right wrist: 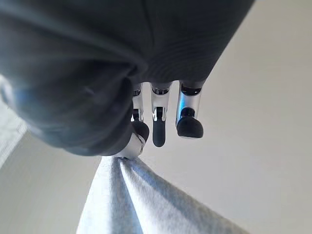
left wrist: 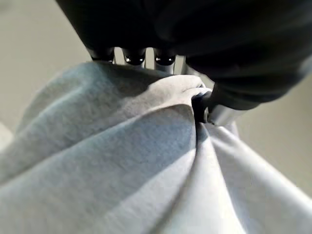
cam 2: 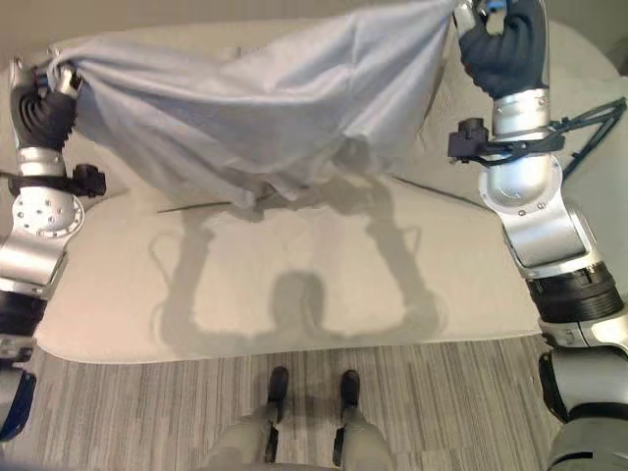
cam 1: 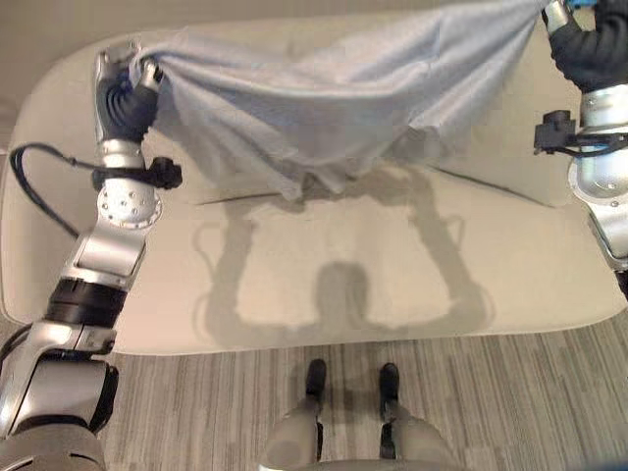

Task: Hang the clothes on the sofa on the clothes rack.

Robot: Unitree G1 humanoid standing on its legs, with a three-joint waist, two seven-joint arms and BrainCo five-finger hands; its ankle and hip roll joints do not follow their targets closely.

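Left robot hand (cam 1: 126,83), raised over the far-left corner of the cream upholstered sofa (cam 1: 324,285), clamped on one upper corner of the pale grey knitted garment (cam 1: 324,98); cloth bunched between thumb and fingers (left wrist: 163,61) in the left wrist view. Right robot hand (cam 2: 496,34), raised toward the far right, pinching the opposite corner, with cloth gathered at the thumb and the remaining fingers (right wrist: 187,122) curled loosely beside it. Garment spread between both grips as a sagging sheet, upper edge drawn nearly taut, lower folds hanging toward the sofa seat at the middle; contact between lowest fold and cushion not clear from these views. Two-corner hold judged to keep the cloth open and untangled, ready for draping over a rail. Front edge of sofa bordering grey striped carpet floor (cam 1: 491,402); open cushion between hanging cloth and that edge. Thin dark cable (cam 2: 589,123) beside the right arm, looping from its wrist camera over the sofa. Room for carrying appears widest backward over the carpet, then rightward.
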